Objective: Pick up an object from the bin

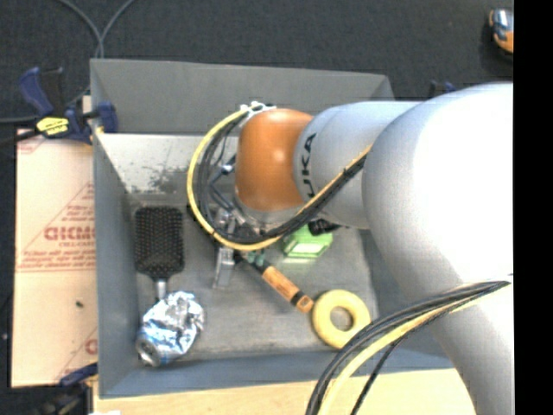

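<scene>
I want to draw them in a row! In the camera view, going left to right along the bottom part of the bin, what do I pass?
Crumpled silver foil → orange-handled tool → yellow ring. Left out: the black brush, straight above the foil, and the green block, which sits higher up than the tool and ring.

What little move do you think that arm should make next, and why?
Probably a small shift toward the slim orange-handled tool, whose dark end lies right beside the gripper. The gripper appears to hang over bare floor of the grey metal bin, between that tool and the black bristly hairbrush, with nothing beneath to grab.
</scene>
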Robot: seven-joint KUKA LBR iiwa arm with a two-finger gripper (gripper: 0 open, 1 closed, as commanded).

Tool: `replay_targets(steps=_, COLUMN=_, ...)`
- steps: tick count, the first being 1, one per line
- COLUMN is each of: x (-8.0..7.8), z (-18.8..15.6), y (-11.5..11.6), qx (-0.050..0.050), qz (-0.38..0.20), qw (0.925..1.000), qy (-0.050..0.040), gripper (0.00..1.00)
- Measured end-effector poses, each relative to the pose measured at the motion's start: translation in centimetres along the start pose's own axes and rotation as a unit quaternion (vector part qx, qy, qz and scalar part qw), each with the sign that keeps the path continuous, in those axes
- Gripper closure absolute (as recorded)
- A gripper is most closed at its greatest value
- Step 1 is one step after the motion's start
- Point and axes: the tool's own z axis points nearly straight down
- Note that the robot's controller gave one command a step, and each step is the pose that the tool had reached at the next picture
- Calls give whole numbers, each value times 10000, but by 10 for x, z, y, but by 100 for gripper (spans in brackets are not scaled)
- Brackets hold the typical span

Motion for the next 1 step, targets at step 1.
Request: replay_targets(steps=1, x=-10, z=-5, y=-5, qx=-5, qz=-43, qw=10000, qy=-52, gripper=0)
